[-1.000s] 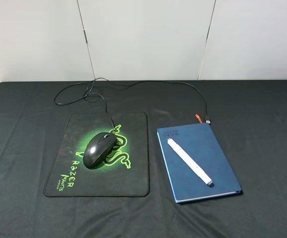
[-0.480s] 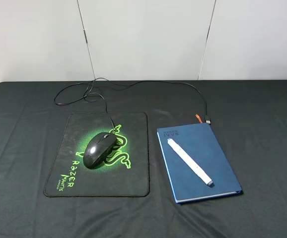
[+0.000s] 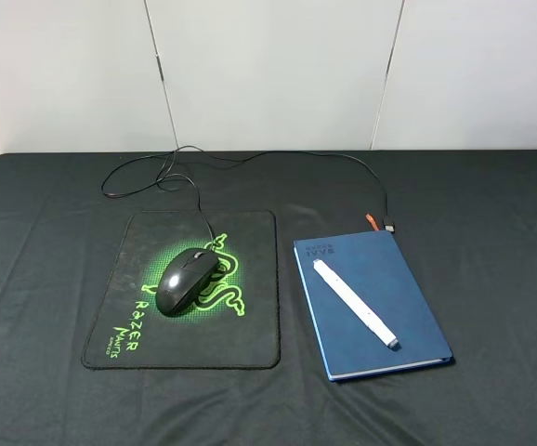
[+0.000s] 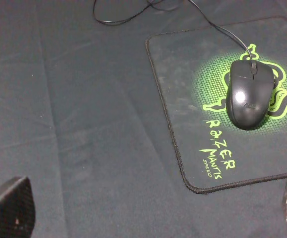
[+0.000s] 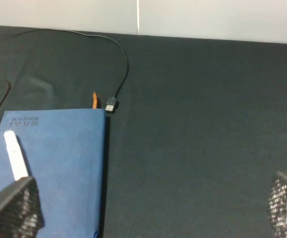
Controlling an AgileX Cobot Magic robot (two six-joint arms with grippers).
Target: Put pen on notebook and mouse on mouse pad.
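The pen (image 3: 355, 303) lies flat on the notebook (image 3: 399, 307), fully inside the blue cover. Its long axis runs on a diagonal: the plain white end points to the far left corner of the notebook, near the embossed letters, and the small grey tip points to the near right corner. In the right wrist view only the far end of the pen (image 5: 15, 153) shows on the notebook (image 5: 64, 163).

The notebook has its long axis going from far to near, turned a little so that the near end sits more to the right. An orange ribbon (image 3: 372, 221) comes out at its far edge, and the plug (image 3: 390, 226) of the cable (image 3: 278, 155) lies just beside that ribbon on the black table cloth (image 3: 491, 232).

The mouse (image 3: 184, 280) rests on the mouse pad (image 3: 250, 325), over the left part of the green logo. Its long axis is tilted, the front with the wheel pointing far and slightly right, the rounded back toward the near left. The cable leaves the front, makes loops on the cloth behind the pad and continues to the right. The pad and the notebook are side by side, apart, the pad on the left.

The left gripper (image 4: 148, 218) shows only two finger ends at opposite corners of its wrist view, far from each other, so it stands wide with nothing between them. The right gripper (image 5: 143, 213) is the same, wide and holding nothing.
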